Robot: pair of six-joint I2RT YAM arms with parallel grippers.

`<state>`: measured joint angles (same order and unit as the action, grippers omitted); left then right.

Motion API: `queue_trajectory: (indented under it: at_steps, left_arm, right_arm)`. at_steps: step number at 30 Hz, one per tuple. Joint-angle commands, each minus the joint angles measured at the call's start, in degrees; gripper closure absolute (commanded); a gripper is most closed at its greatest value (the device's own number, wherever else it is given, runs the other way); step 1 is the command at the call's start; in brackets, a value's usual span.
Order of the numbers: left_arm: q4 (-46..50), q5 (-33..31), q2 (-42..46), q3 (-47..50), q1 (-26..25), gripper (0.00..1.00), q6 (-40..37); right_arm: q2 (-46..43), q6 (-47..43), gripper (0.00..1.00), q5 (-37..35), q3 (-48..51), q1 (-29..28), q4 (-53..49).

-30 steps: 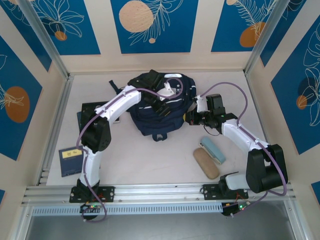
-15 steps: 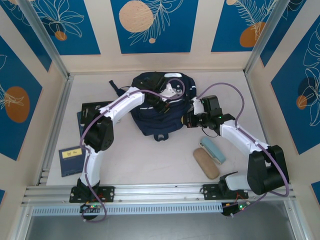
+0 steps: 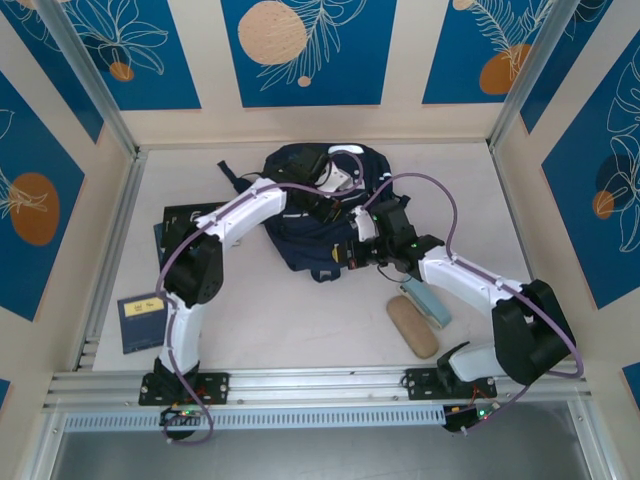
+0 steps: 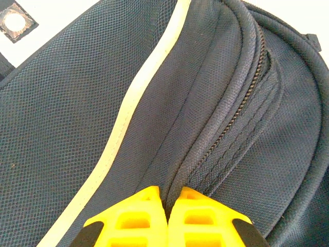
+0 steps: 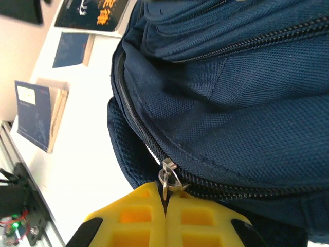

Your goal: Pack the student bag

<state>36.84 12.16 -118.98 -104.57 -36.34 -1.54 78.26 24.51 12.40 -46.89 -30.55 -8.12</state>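
So the right hand (image 5: pixel 165 208) is pinched shut on the zipper pull (image 5: pixel 168 177) at the near edge of the backpack (image 5: pixel 247 103); the left hand (image 4: pixel 167 208) clamps its fabric up top.

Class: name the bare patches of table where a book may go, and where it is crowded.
Bare: the near middle, between blue notebook and tan case; the far right corner beside the student bag. Crowded: around the bag, where left arm and right arm reach.

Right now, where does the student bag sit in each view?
Top external: student bag, centre, slightly toward the back.
Left wrist: its navy fabric, pinched by the left gripper at bottom.
Right wrist: upper right; right gripper holds its zipper pull.
Shared landmark: zipper track, both wrist views.
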Motion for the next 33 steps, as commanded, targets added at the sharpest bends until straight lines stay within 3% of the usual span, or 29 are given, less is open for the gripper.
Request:
queue_trajectory:
  at_steps: [1,3,5,8,11,16,21,25,33]
  left_arm:
    - [-9.13,0.30,5.03,3.46,1.39,1.00,2.04]
    - [-11.16,1.80,6.69,6.36,1.64,1.00,1.39]
    - [-13.02,3.06,8.22,8.80,1.80,1.00,0.77]
    - [-14.64,4.15,9.44,11.07,1.80,1.00,0.07]
    - [-15.25,5.07,10.16,12.17,1.88,1.00,0.20]
    - [-15.57,5.13,11.68,13.56,1.81,1.00,0.31]
    - [-13.86,4.52,12.37,13.04,1.85,1.00,0.79]
    - [-12.02,4.49,12.37,12.22,1.84,1.00,1.11]
    - [-8.12,5.80,12.44,9.36,1.87,1.00,3.70]
  right_arm:
    - [-4.26,3.99,0.90,2.61,0.59,1.17,0.70]
    - [-6.75,5.54,0.82,0.60,1.22,3.21,-1.19]
    - [-9.72,6.77,0.65,-0.88,1.86,4.90,-3.23]
    - [-13.10,9.58,0.47,-3.16,1.28,6.94,-7.05]
    - [-14.12,15.16,0.37,-4.81,-1.47,10.27,-12.18]
    - [-10.12,23.00,0.35,-3.23,-7.46,15.70,-19.24]
    - [-2.95,28.52,0.37,2.77,-9.18,17.56,-16.36]
    - [2.39,29.47,0.44,7.35,-11.38,16.72,-12.58]
    - [7.52,29.19,0.64,8.56,-13.30,13.91,-10.06]
